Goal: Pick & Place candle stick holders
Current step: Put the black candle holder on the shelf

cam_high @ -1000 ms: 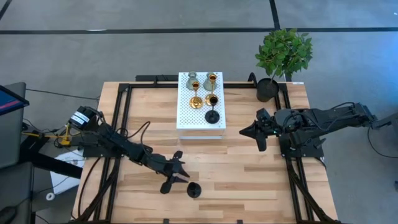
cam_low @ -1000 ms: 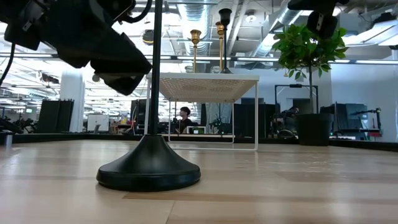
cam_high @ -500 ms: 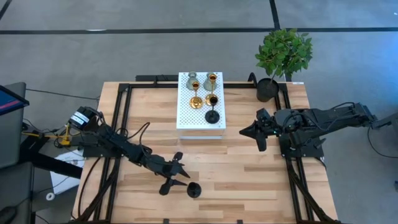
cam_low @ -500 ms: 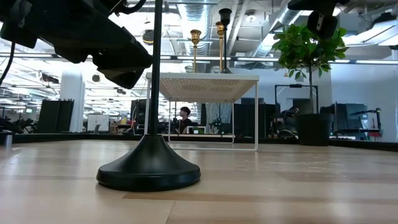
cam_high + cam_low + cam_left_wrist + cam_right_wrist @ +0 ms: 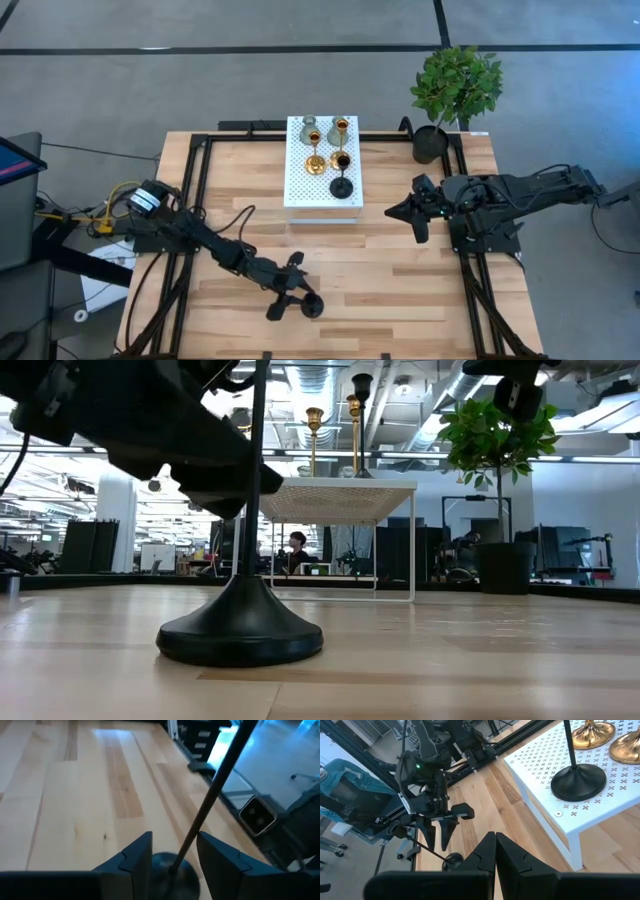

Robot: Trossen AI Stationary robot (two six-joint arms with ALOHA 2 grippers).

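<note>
A black candle stick holder (image 5: 313,305) stands upright on its round base (image 5: 240,635) near the table's front edge. Its thin stem (image 5: 210,800) rises between the fingers of my left gripper (image 5: 287,288). That gripper is open, comes level from the table's left, and has one finger on either side of the stem without touching it. Several more holders, gold (image 5: 314,152), grey-green (image 5: 309,124) and black (image 5: 341,183), stand on a white perforated stand (image 5: 300,190). My right gripper (image 5: 405,212) hangs shut above the table's right part, holding nothing.
The white stand (image 5: 335,495) sits at the table's far middle on thin legs. At the far right corner is a potted plant (image 5: 455,90). Black frame rails (image 5: 195,190) run along the left and right sides. Bare wood (image 5: 400,290) lies between the arms.
My left gripper has moved toward the table's right and near edge, up to the black holder on the table, so that its fingers now flank the stem. The holder has stayed where it was.
</note>
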